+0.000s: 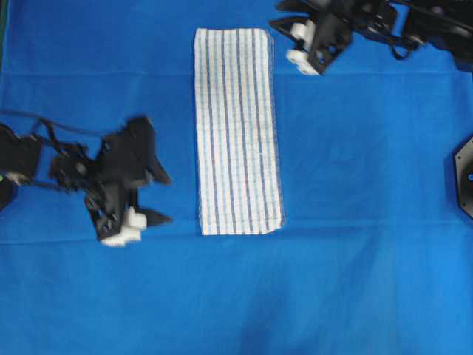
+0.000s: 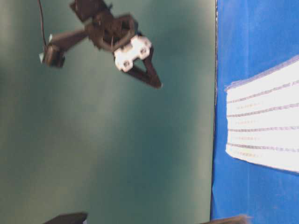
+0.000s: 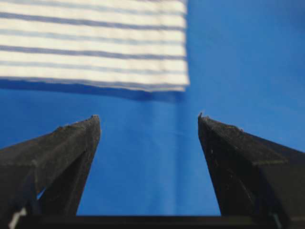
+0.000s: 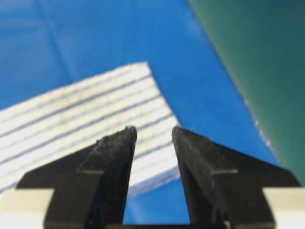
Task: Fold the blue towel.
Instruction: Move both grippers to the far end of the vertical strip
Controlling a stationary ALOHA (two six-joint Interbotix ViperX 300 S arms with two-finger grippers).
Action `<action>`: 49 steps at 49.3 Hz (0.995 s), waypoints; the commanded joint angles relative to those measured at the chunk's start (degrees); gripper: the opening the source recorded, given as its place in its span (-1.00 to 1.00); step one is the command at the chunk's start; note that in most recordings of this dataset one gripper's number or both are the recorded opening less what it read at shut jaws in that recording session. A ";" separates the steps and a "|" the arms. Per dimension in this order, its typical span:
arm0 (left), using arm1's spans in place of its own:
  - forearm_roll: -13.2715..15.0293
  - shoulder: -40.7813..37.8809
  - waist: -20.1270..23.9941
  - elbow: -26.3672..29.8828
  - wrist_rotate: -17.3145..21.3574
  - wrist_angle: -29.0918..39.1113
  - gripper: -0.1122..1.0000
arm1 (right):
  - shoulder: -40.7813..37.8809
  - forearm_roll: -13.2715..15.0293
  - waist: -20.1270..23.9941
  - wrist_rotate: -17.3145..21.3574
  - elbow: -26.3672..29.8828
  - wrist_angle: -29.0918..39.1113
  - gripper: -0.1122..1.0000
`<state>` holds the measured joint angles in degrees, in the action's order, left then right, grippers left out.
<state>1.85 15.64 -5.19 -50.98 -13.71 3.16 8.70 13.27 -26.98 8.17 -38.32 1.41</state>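
The blue towel (image 1: 238, 133), white with thin dark-blue stripes, lies flat as a long narrow strip in the middle of the blue tablecloth (image 1: 369, 148). My left gripper (image 1: 168, 198) is open and empty, left of the towel's near end and apart from it. In the left wrist view its jaws (image 3: 147, 116) stand wide apart over bare tablecloth, with the towel's corner (image 3: 95, 47) ahead. My right gripper (image 1: 281, 29) hovers by the towel's far right corner. In the right wrist view its jaws (image 4: 153, 129) are narrowly open and empty over that corner (image 4: 95, 109).
A black arm base (image 1: 464, 177) sits at the right edge. The table-level view shows one raised gripper (image 2: 140, 65) against a green backdrop (image 2: 117, 149), with the towel's end (image 2: 266, 121) at the right. The tablecloth's edge runs beside the right gripper.
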 commanded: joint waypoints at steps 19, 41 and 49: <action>-0.26 10.46 16.44 -7.03 6.24 -10.99 0.56 | 14.33 -2.29 13.71 0.70 -12.66 -3.16 0.07; -0.35 7.29 21.09 -5.98 8.17 -13.27 0.56 | 12.57 -2.37 12.22 0.44 -12.22 -3.16 0.10; -0.26 2.81 25.49 -4.75 9.40 -18.81 0.56 | 8.17 -1.58 5.36 -0.18 -10.28 -6.42 0.13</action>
<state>1.67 20.30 17.84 -57.57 -5.01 -12.57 18.54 11.34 -18.54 8.17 -50.89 -2.72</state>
